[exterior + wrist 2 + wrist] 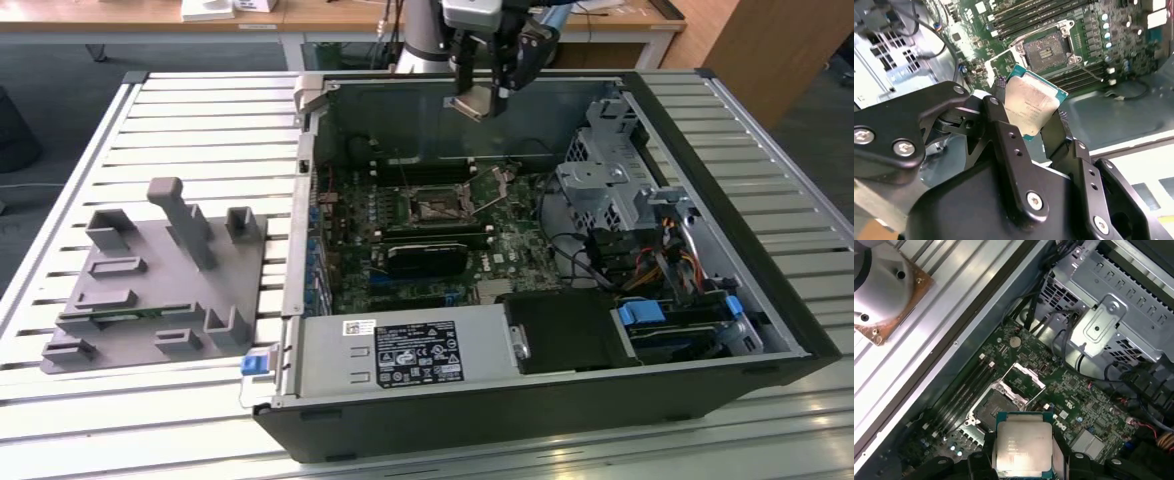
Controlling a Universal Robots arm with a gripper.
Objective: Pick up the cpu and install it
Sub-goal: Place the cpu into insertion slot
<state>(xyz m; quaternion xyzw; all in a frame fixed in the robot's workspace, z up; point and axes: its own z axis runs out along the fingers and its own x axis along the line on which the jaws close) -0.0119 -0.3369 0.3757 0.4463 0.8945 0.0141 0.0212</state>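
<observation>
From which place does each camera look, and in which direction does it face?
Exterior view: off the arm and raised, looking down into the open computer case on the slatted table; the arm's gripper holds the cpu above it.
Second wrist view: on the arm near its wrist, looking along the black fingers past the cpu to the open socket.
First wrist view: also near the wrist, looking down on the motherboard; dark gripper parts flank the cpu.
Shared: all three show the cpu and the socket.

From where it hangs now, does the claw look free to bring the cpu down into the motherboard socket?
Probably yes: the claw grips the cpu above the board, the socket lies open, and nothing stands between them.
</observation>
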